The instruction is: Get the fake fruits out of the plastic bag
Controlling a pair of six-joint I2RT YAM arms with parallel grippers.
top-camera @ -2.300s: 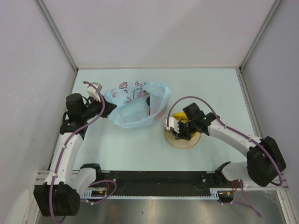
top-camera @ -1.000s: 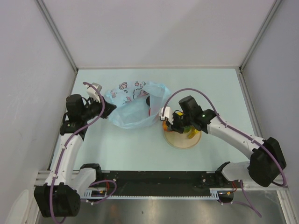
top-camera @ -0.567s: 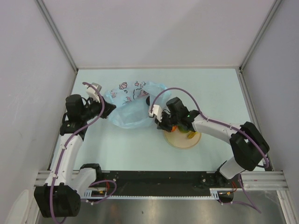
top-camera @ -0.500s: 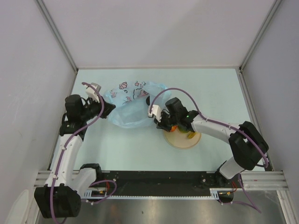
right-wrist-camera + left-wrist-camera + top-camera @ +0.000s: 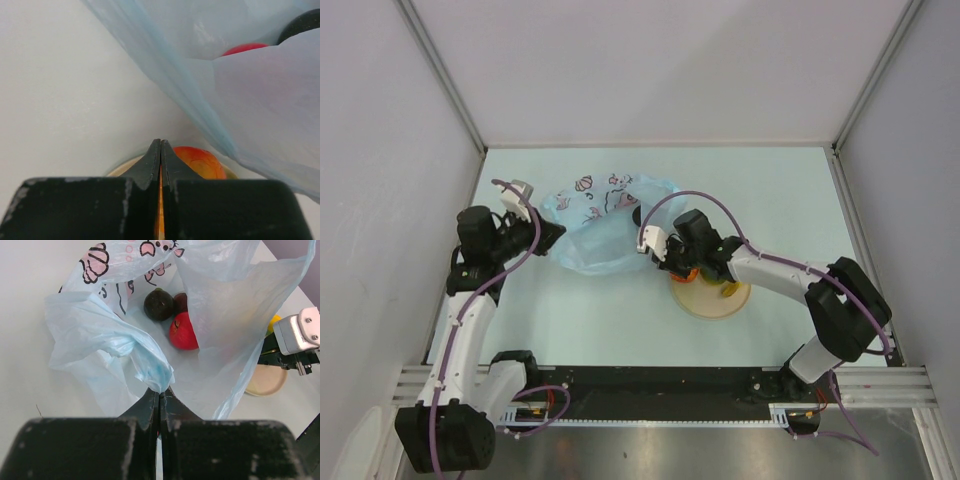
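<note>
Left tool (image 5: 160, 390) was clamped shut on a bunched fold of the plastic bag (image 5: 90, 335), at the bag's left end. The bag lay on the desk (image 5: 600, 320) left of centre, mouth facing up and to the front. Risk as judged: the pinch held thin film only, so a tug from the other side could slide the fold out and let the mouth collapse over the contents. Inside, toward the far wall, sat a dark round fruit (image 5: 159, 304), a maroon fruit (image 5: 182, 300) touching it behind, and a red apple (image 5: 183, 332) just in front. All were glossy and rounded, so likely to roll or squirt out of a pinch. Right tool (image 5: 160, 145) sat at the bag's mouth edge, fingers pressed together with nothing between them. It would need to part them before reaching in, or it would only shove film and fruit deeper. Loose film hung close beside it and could snag. Just below it, the tan plate (image 5: 710, 303) already carried an orange-red fruit (image 5: 200, 161) and a banana (image 5: 729, 291), only a yellow bit showing. A careless sweep could knock either off. The bag itself was pale blue, translucent and crinkled, with pink cartoon prints on a white patch.
</note>
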